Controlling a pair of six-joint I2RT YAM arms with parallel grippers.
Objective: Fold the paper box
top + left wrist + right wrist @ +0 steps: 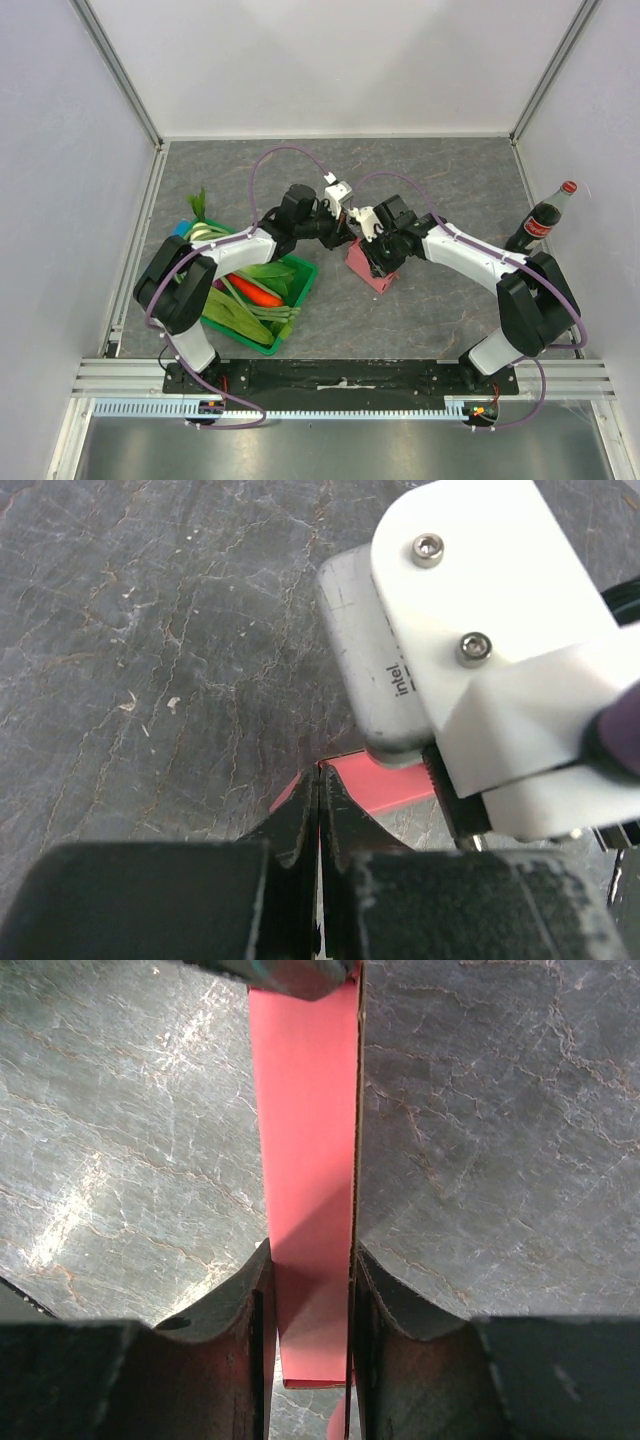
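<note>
The pink paper box (pixel 371 270) stands on the grey table between both arms. My right gripper (pixel 381 258) is shut on it. In the right wrist view a pink panel (pixel 305 1150) runs up between the two fingers and touches both, and my right gripper (pixel 310 1260) holds it edge-on. My left gripper (pixel 347 237) comes in from the left, shut. Its pressed-together tips (pixel 320 772) meet the top edge of the pink card (pixel 390 782). I cannot tell whether any card is pinched between them. The right arm's white wrist camera (pixel 470 630) hangs close over that spot.
A green crate (pixel 262 347) of vegetables with an orange carrot (pixel 256 292) sits under the left arm. A cola bottle (pixel 541 222) stands at the right wall. Grey walls and metal rails close in the table on three sides.
</note>
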